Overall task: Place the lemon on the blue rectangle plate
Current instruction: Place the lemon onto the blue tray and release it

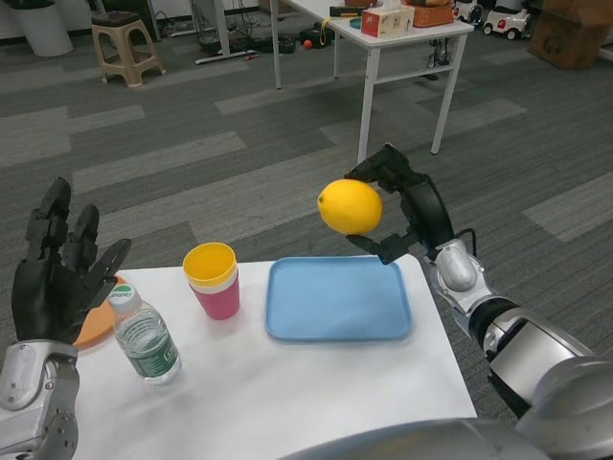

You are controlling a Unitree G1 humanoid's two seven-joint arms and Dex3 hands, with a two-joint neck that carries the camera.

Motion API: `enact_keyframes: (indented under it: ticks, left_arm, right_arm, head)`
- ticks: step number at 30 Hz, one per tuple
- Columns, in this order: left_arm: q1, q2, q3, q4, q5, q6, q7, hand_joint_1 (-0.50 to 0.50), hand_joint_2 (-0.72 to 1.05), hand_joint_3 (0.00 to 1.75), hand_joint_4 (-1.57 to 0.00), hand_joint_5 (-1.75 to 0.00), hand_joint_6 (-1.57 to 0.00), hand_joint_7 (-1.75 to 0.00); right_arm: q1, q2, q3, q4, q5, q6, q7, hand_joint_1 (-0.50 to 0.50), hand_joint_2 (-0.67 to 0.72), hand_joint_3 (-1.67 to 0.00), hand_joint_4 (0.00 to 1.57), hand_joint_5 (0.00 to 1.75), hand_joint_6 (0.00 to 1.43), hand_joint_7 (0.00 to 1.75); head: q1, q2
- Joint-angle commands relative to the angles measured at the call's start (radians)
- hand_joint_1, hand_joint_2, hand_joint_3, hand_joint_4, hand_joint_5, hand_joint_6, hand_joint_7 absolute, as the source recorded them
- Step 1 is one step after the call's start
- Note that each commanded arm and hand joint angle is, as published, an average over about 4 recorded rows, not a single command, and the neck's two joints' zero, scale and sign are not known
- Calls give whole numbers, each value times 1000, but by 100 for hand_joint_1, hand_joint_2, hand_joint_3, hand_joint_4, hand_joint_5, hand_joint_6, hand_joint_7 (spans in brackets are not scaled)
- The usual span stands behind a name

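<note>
Head view: the right robot hand (407,213) is gripping the lemon (351,206), its black fingers curling over the fruit from above and cupping it from below. The lemon is hanging in the air above the far edge of the blue rectangle plate (338,300), clear of its surface. The plate is lying flat on the white worktop (287,393), towards the right side, with nothing in it.

Just to the left of the plate, a yellow cup (210,264) is sitting nested in a pink cup (218,299), both upright. Further left, a clear plastic water bottle (144,334) with a white cap is standing upright near the worktop's left edge. Behind the bottle, an orange dish (97,327) is peeking out, partly hidden by the bottle and by the left robot hand (56,278).

The left robot hand is holding nothing, its fingers spread and pointing upward, raised at the worktop's left edge beside the bottle.

Beyond the worktop, grey carpet is stretching away to a second white table (402,38) carrying a tissue box (386,19), and a plastic stool (124,43) is standing at the upper left.
</note>
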Motion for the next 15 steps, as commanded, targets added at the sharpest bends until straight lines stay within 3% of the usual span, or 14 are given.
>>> enact_keyframes:
  ticks: [1,15]
  left_arm:
    - [0,3,1,10,-8,-1,-3,-46,105,9,0,-21,0,-14]
    - [-6,3,-2,19,-8,-1,-3,-46,105,9,0,-21,0,-14]
  right_arm:
    - [5,-10,3,7,10,-6,-12,-12,-41,-143,80,68,120,159]
    - [3,-11,11,19,11,-6,-12,-12,-40,-147,80,68,120,159]
  head:
    - [0,-2]
    - [-4,-13]
